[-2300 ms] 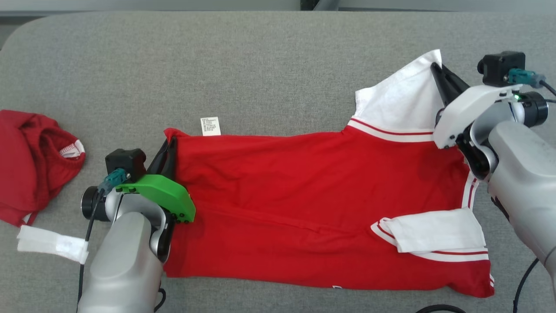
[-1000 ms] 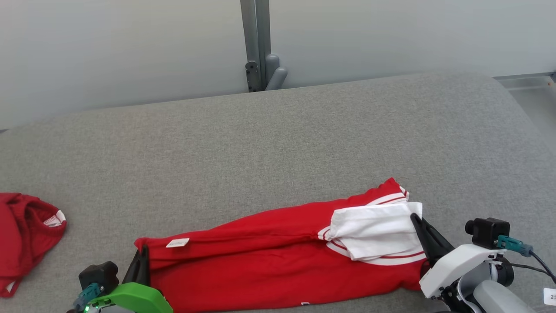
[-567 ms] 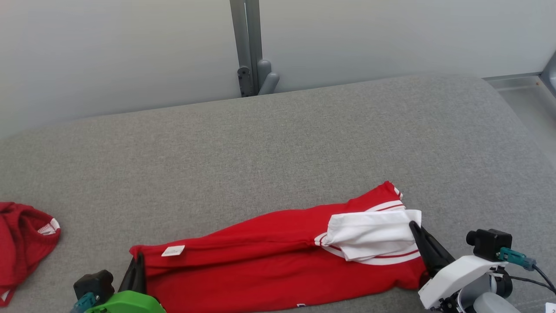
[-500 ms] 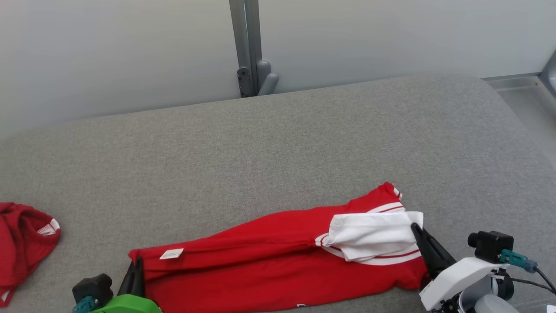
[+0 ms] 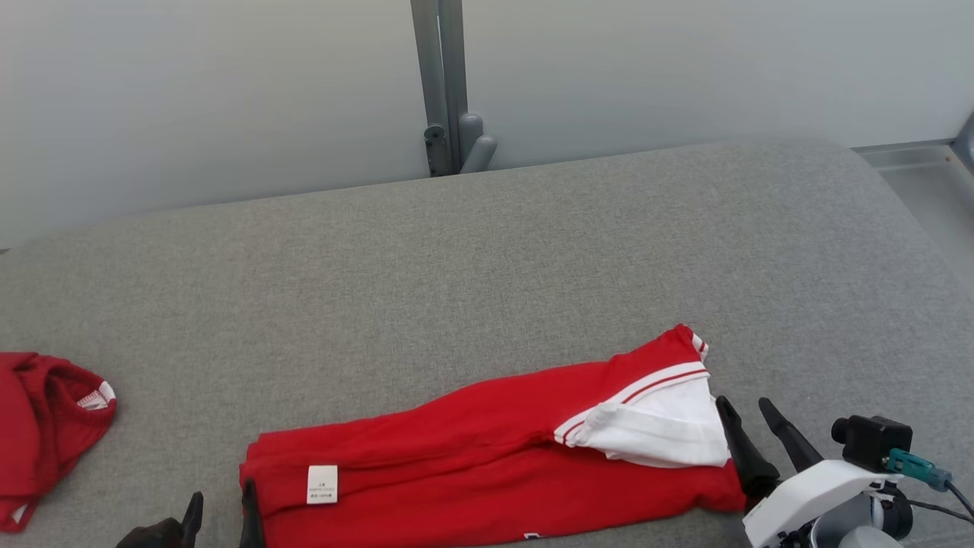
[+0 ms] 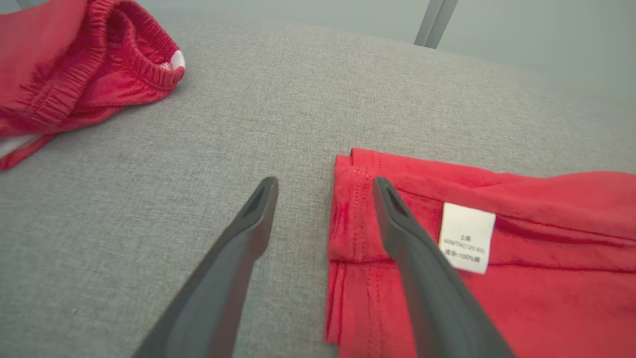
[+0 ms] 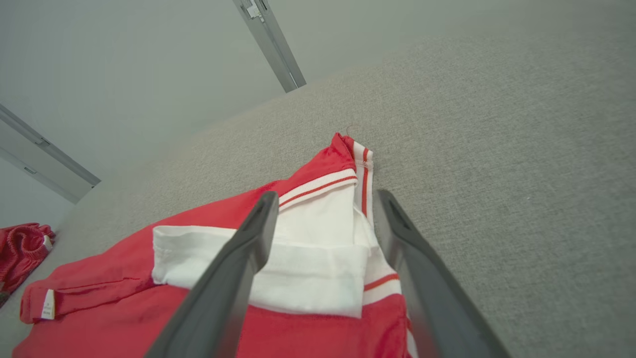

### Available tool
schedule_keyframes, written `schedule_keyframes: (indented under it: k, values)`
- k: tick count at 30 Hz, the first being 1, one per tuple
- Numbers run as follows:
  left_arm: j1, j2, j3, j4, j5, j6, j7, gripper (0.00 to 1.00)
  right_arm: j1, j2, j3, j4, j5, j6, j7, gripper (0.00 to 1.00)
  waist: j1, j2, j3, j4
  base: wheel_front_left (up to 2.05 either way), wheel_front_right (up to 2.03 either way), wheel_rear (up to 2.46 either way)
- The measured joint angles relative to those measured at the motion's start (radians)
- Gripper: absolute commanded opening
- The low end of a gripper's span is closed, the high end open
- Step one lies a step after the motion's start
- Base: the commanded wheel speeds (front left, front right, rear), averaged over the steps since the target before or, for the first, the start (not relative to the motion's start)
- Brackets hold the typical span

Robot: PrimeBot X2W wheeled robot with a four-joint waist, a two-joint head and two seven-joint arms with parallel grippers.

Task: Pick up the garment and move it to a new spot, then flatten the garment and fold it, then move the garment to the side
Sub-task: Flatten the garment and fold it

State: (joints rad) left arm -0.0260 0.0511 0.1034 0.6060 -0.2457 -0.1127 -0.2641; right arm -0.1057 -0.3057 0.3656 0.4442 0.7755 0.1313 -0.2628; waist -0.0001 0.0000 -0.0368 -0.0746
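a grey fabric table [image 5: 533, 251] meets a pale wall [image 5: 213, 91] with a metal post [image 5: 441, 76].

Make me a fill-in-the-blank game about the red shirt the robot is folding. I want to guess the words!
1. The left end effector and the right end effector are both ____, not shut.
2. The folded red fabric shirt has sleeves coloured ____.
3. The small white rectangular label lies at the shirt's end nearest the ____ end effector.
4. The crumpled red garment and the shirt lie on a fabric surface coloured ____.

Missing words: open; white; left; grey
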Motion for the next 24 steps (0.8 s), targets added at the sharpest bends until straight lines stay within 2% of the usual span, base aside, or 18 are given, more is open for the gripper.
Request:
schedule_keyframes:
  k: [6,17,24]
  values:
    - [0.042,-0.001,-0.024,-0.052,-0.013,0.034,0.0,1.0,0.017,0.016,-0.007,-0.014,-0.045,0.0,0.0,1.0,0.0,0.0,-0.011,0.009,0.0,0.0,0.0]
    - [0.073,-0.002,-0.077,-0.1,-0.02,0.058,0.0,1.0,0.006,0.038,-0.017,0.017,-0.075,0.0,0.0,1.0,0.0,0.0,-0.009,0.033,0.0,0.0,0.0]
    - [0.077,-0.002,-0.089,-0.097,-0.023,0.059,0.0,1.0,-0.033,0.028,0.101,0.006,-0.092,0.0,0.0,1.0,0.0,0.0,0.0,0.045,0.0,0.0,0.0]
